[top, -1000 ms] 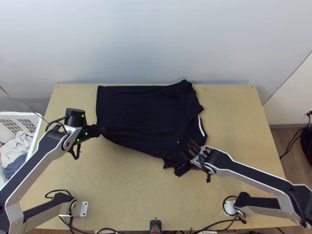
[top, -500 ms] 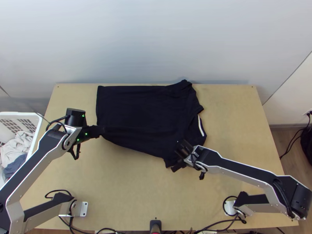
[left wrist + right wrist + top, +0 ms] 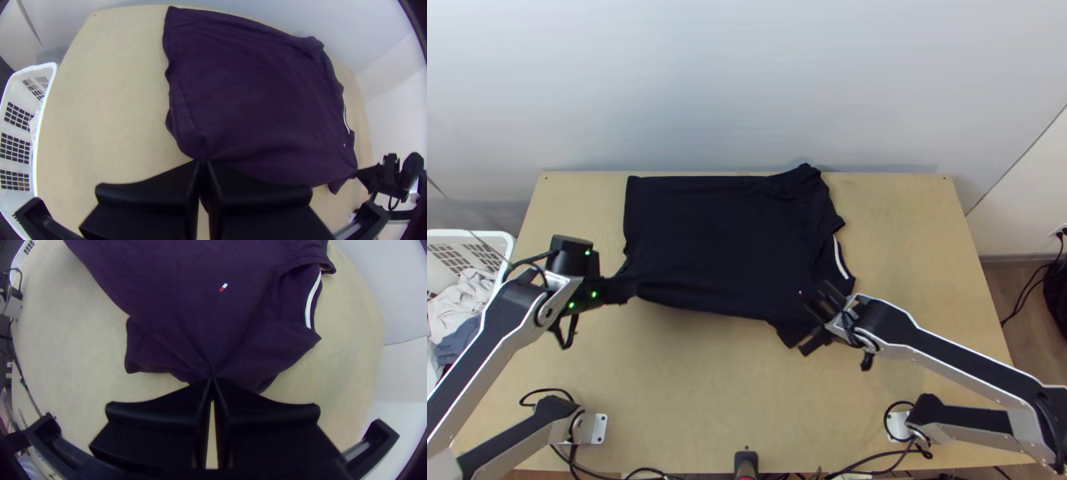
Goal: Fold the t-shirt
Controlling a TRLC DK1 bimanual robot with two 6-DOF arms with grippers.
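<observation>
at left, now holds the left gripper (image 3: 629,290) slightly nearer the basket and the near edge than half a second ago, clamped on the near hem corner. has drawn that corner of the t-shirt (image 3: 715,232) outward with it. farther right, has moved the right gripper (image 3: 813,324) a little rightward, pinched closed on the fabric by the near sleeve. spreads the dark t-shirt between, over the middle and far part of the table, hem left, white-taped collar right.

around, from the left: sees the white basket (image 3: 473,234) with clothes (image 3: 467,296) inside, close to the left arm (image 3: 495,332), then cables (image 3: 643,472) and a black object (image 3: 745,464) at the near edge. meets the right arm (image 3: 939,352) slanting in, with its gripper over part of the near sleeve.

beneath, finds the light wooden table (image 3: 691,400); behind, a pale wall (image 3: 747,80); at right, brown floor (image 3: 1003,288).
</observation>
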